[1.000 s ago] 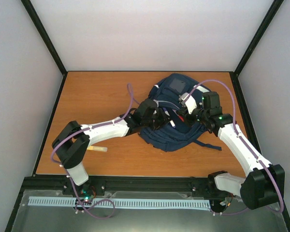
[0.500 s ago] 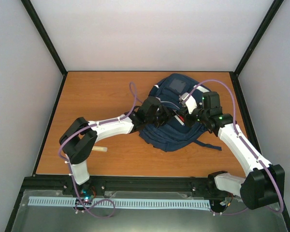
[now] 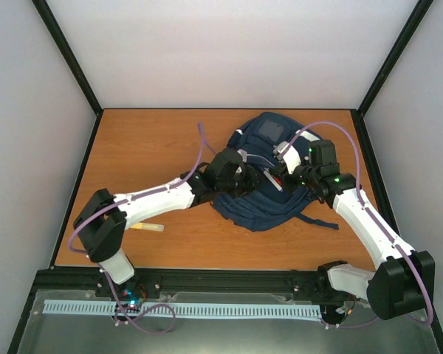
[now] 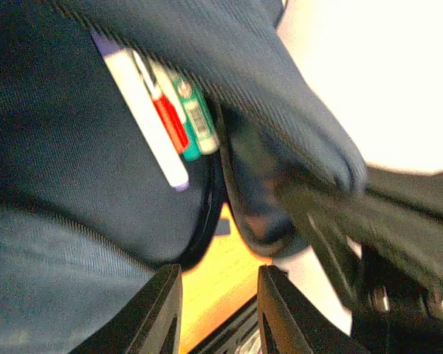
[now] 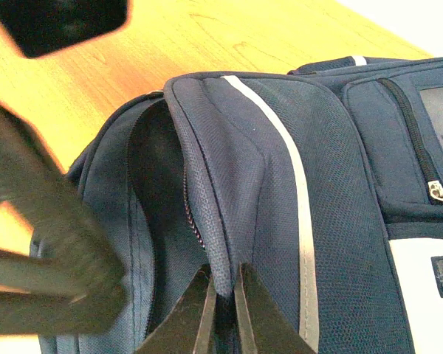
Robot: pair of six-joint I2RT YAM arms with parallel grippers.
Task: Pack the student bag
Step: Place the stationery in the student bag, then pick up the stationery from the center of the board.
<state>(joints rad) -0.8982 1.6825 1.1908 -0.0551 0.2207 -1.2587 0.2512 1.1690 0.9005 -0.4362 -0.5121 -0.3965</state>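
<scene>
While both arms bend inward, the student bag point(image 3: 269, 203) lies on the counter point(image 3: 148, 147), right of centre.
We find the right pincer point(image 5: 221, 310) clenched on a bag fold; the left pincer point(image 4: 218, 310), released and empty, faces markers point(image 4: 170, 122) inside.

An orange-brown wooden table point(image 3: 148, 140) fills the floor of a booth. A plain white back wall point(image 3: 229, 51) and pale side panels point(image 3: 22, 147) enclose it, joined by black frame posts point(image 3: 66, 55). A black rail point(image 3: 229, 280) borders the near edge, with a white slotted strip point(image 3: 207, 310) on grey metal beyond. The light is soft and even.
</scene>
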